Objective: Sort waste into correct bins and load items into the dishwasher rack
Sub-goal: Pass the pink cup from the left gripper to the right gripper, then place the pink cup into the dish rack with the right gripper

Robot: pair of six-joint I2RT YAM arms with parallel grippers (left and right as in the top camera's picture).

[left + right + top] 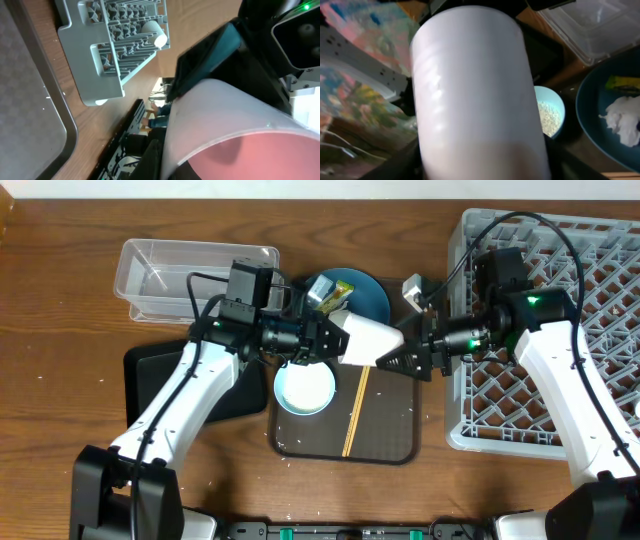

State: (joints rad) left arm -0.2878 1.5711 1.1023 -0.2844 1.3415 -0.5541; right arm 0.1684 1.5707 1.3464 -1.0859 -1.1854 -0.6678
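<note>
The pinkish-white cup (365,338) is held on its side above the brown serving tray (390,430), between the dark-blue plate (372,295) and the pale-blue bowl (303,390). Its narrow end is clasped by the right hand (398,350), just beside the dishwasher rack (456,400). Its wide end is met by the left hand (322,335); that hand is clenched.

small pinkish-white cup (480,90): smooth plastic, satin sheen. clear rectangular plastic tub (195,265), 10 o'clock: glossy, see-through. flat black rectangular tray (145,380), 8 o'clock: matt. dark-brown serving tray (385,425): fine woven texture. wooden chopsticks (355,412): bare pale wood. round dark-blue plate (372,298): glossy, smooth. crumpled white tissue (622,117): soft paper. light-grey lattice rack (600,310), 3 o'clock: matt moulded plastic. table (60,300): grained wood, low sheen.
</note>
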